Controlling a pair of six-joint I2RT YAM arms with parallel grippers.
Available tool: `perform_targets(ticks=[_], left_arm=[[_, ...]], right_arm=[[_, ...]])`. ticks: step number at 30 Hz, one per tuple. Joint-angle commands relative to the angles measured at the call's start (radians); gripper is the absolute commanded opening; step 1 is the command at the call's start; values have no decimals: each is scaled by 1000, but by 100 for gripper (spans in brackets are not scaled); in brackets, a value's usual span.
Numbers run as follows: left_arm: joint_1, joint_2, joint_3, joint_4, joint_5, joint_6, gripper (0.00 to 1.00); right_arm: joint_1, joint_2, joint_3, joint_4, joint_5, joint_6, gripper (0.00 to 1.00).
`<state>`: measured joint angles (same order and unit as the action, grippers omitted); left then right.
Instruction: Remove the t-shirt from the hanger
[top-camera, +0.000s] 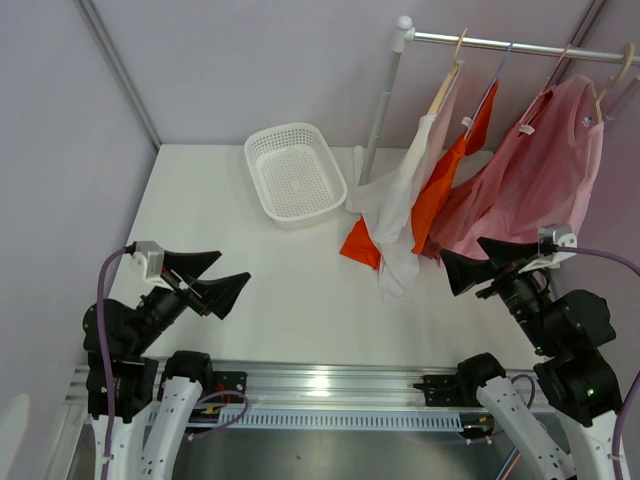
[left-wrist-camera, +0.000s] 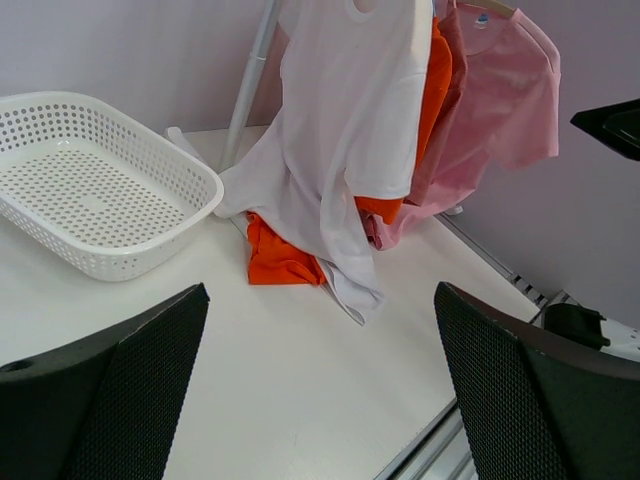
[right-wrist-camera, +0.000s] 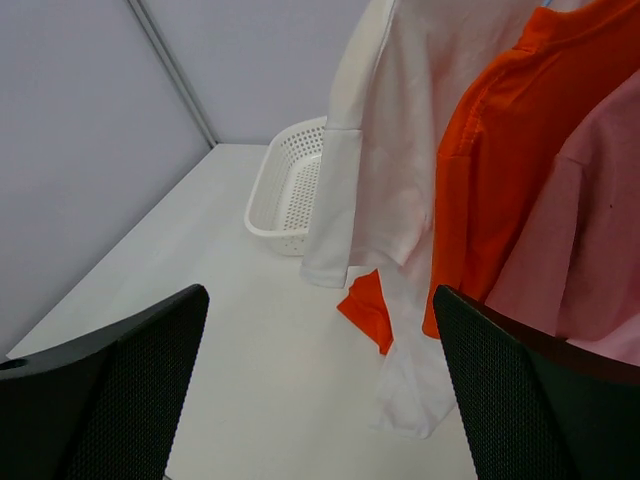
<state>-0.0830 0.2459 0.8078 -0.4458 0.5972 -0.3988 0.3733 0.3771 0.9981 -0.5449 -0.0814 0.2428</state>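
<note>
Four t-shirts hang from the rail (top-camera: 500, 45) at the far right of the table (top-camera: 290, 290): a white t-shirt (top-camera: 400, 200) in front, an orange t-shirt (top-camera: 440, 190) behind it, two pink t-shirts (top-camera: 540, 170) furthest right. I take the white one as my subject, being nearest and unobstructed. It sits on a wooden hanger (top-camera: 448, 80), and its lower hem trails onto the table, partly over the orange hem.

Condition of my tools: left gripper (top-camera: 235, 266) spread wide and holding nothing, high over the near left of the table; right gripper (top-camera: 462, 250) likewise parted and empty, just short of the hanging cloth. Neither touches a garment.

Handling assessment: the fabric looks thin, light and limp, with deep folds. It should pinch easily, but it will stretch and drag rather than slide as one piece. The hanger hangs freely, so I judge a plain downward pull would swing it or unhook it from the rail.

Recommended hold: the shoulder seam beside the collar, worked off one hanger arm at a time, second gripper steadying the hanger. The trailing hem is easier to reach but gives poor control.

A white basket (top-camera: 262, 185) stands at the back, right beside the white shirt
</note>
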Motion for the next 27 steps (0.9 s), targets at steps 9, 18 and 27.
perform_targets(ticks=[9, 18, 27], left_arm=[[0, 35, 88, -60, -71, 54, 99], [-1, 42, 106, -68, -47, 78, 99], [0, 66, 71, -76, 30, 84, 99]], right_arm=[[4, 8, -42, 51, 141, 73, 99], [6, 362, 152, 102, 248, 30, 99], [-43, 883, 706, 48, 660, -71, 97]])
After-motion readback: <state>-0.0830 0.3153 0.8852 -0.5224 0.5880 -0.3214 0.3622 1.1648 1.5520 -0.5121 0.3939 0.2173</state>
